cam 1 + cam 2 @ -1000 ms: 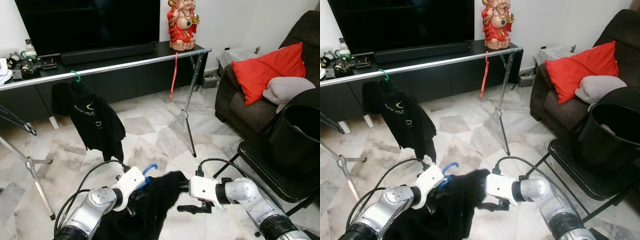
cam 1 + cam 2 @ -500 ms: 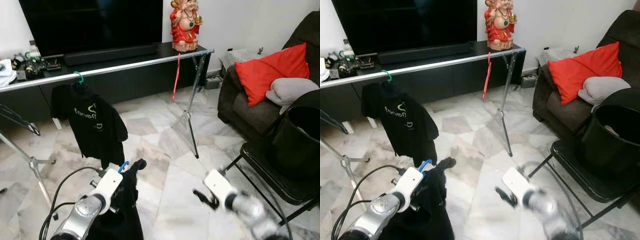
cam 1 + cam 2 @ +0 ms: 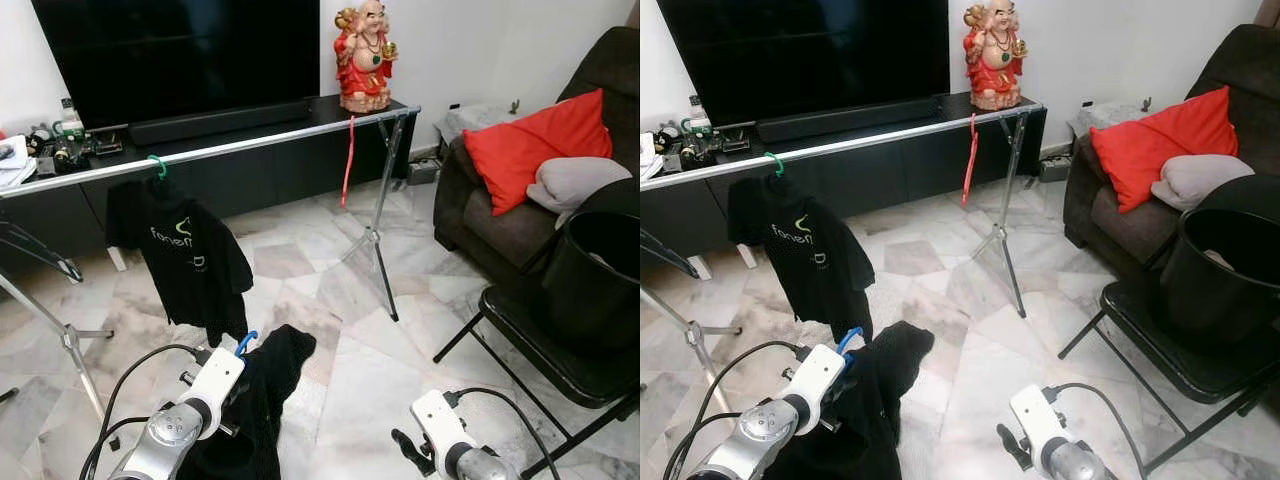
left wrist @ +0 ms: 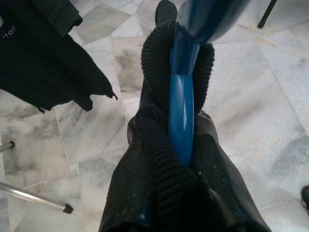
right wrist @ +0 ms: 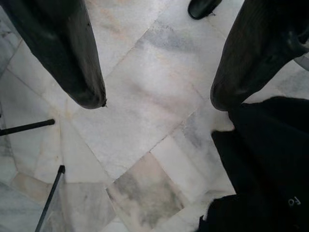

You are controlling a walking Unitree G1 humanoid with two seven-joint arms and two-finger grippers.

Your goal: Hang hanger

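1. Left gripper (image 3: pixel 243 347) near left, clenched on blue hanger (image 4: pixel 182 108) carrying black garment (image 3: pixel 262 385).
2. Right gripper (image 5: pixel 154 72) near right, low above marble floor (image 3: pixel 330 290), fingers (image 5: pixel 67 53) spread apart, grasping nothing.
3. Rail (image 3: pixel 250 147) far, holding black T-shirt (image 3: pixel 185 255).

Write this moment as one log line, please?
stage: carrying | left gripper: holds blue hanger with black garment | right gripper: open, empty, low | rail: ahead
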